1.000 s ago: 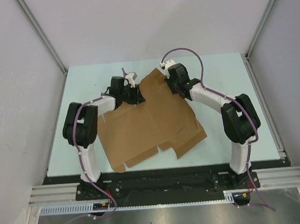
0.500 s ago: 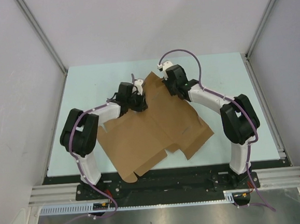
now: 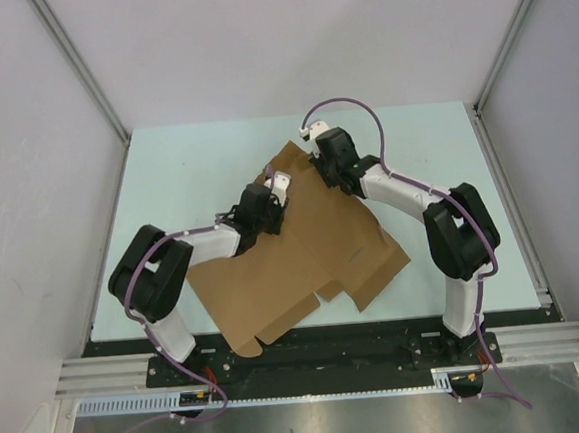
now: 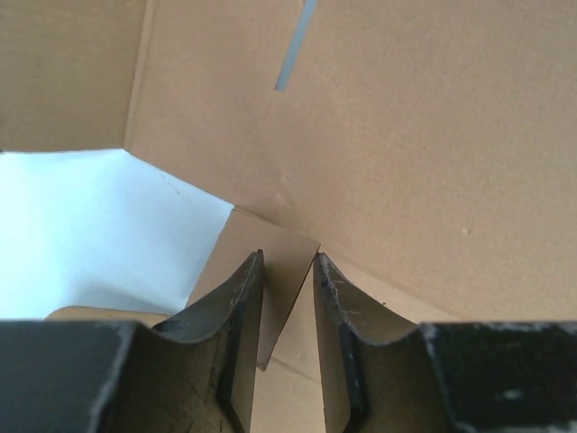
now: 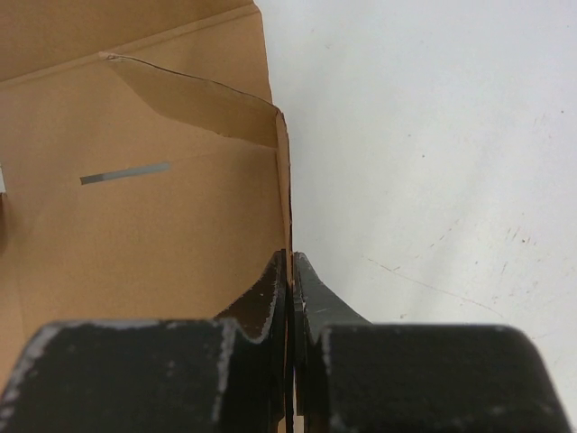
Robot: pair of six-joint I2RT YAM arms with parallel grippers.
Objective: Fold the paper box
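The paper box (image 3: 293, 266) is a brown die-cut cardboard sheet lying mostly flat on the table, its far corner lifted. My left gripper (image 3: 271, 203) is over the sheet's upper left part. In the left wrist view its jaws (image 4: 287, 262) stand apart, and a small cardboard flap (image 4: 284, 271) leans slantwise in the gap without being clamped. My right gripper (image 3: 323, 166) is at the sheet's far edge. In the right wrist view it (image 5: 290, 263) is shut on a raised edge of the paper box (image 5: 135, 234), which stands upright between the fingers.
The pale table (image 3: 175, 165) is ringed by white walls with metal rails at the sides. Bare surface shows beside the sheet in the right wrist view (image 5: 433, 162) and the left wrist view (image 4: 81, 225). A narrow slot (image 5: 124, 173) is cut in the cardboard.
My left gripper has moved toward the near side across the sheet. The sheet has turned and slid nearer. The right gripper kept its hold and shifted slightly left.
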